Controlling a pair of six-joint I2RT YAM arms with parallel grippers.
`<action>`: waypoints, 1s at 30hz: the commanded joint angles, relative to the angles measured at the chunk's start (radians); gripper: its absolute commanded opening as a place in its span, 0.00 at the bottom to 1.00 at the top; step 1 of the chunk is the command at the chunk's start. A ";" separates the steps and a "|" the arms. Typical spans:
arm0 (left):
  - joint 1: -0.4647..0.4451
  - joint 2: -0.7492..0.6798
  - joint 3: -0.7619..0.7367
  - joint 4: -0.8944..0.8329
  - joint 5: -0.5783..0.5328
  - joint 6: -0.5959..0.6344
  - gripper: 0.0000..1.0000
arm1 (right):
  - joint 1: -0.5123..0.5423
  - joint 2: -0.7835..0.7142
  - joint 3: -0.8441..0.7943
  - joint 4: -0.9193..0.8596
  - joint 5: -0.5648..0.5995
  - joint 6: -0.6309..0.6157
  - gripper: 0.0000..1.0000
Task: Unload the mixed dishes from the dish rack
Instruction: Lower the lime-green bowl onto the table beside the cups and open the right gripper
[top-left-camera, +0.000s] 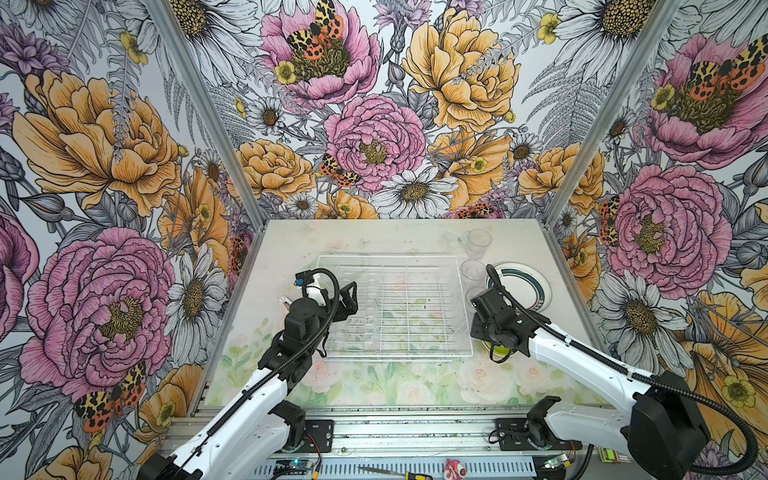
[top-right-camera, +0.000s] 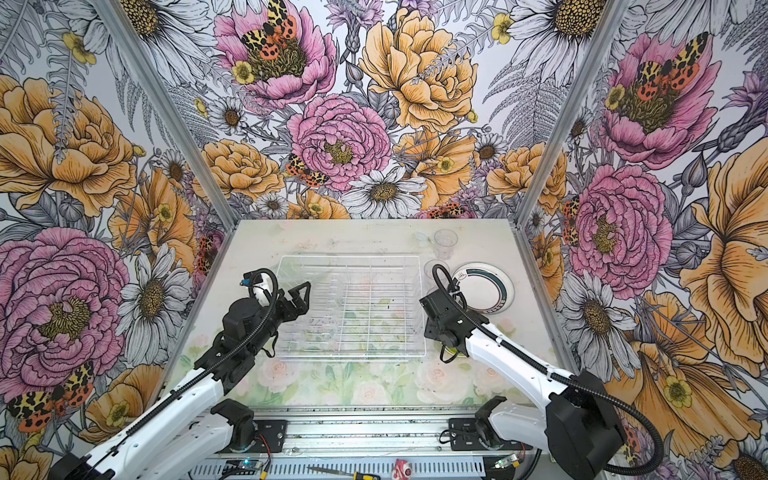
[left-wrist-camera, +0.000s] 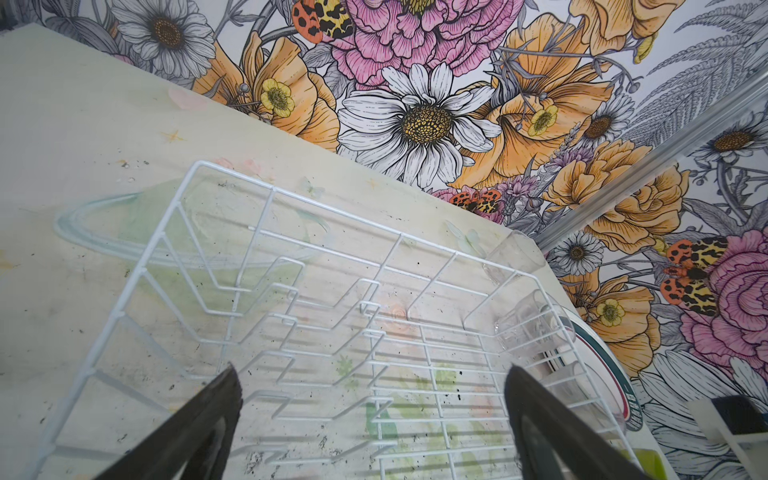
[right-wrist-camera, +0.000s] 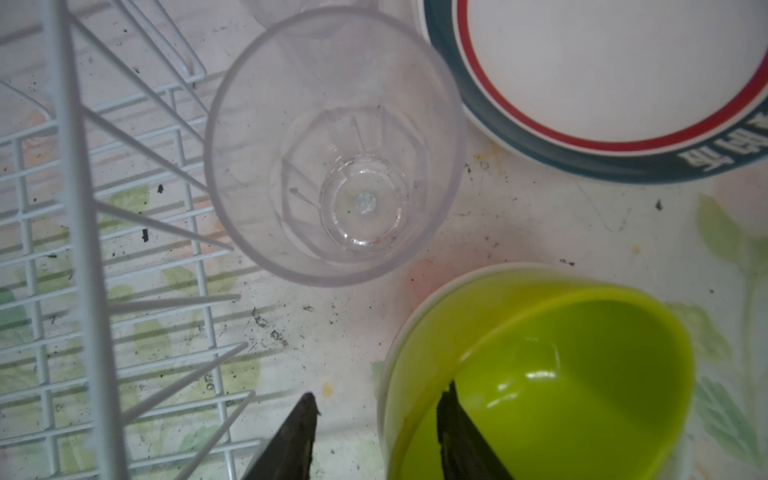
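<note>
Your left gripper (top-left-camera: 352, 299) (top-right-camera: 305, 296) hangs over the left edge of the dish rack (top-left-camera: 395, 258) (top-right-camera: 353, 307). Its jaws are wide apart and hold nothing. The left wrist view confirms it: both fingers are spread, with only rack wire (left-wrist-camera: 291, 291) between them.

Your right gripper (right-wrist-camera: 380, 397) is down by the rack's near right corner, at the lime-green bowl (right-wrist-camera: 582, 374) (top-left-camera: 505, 351). The jaws are parted and straddle the bowl's rim, one finger (right-wrist-camera: 457, 432) inside and the other outside. There's a visible gap between the outer finger and the wall, so it isn't clamped. The bowl sits on the table (top-left-camera: 291, 249), tilted, with a pale rim showing around it. You can't tell what that rim is.

Every dish you can see is outside the rack, on its right side:
- The plates (top-left-camera: 528, 286) (right-wrist-camera: 602, 75) lie flat in a stack, teal and red bands up.
- The near tumbler (right-wrist-camera: 332, 145) stands upright, mouth up, between rack, plates and bowl.
- The middle tumbler (top-left-camera: 473, 269) and far tumbler (top-left-camera: 478, 243) line up behind it along the rack's right side.
</note>
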 joint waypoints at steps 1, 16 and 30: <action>0.018 0.017 0.037 -0.026 0.011 -0.003 0.99 | -0.008 -0.045 0.034 0.018 -0.016 -0.023 0.51; 0.119 -0.019 0.075 -0.166 -0.034 -0.033 0.99 | -0.027 0.098 0.236 0.021 -0.245 -0.156 0.56; 0.201 -0.042 0.065 -0.209 0.004 -0.031 0.98 | -0.035 0.303 0.337 0.024 -0.156 -0.228 0.15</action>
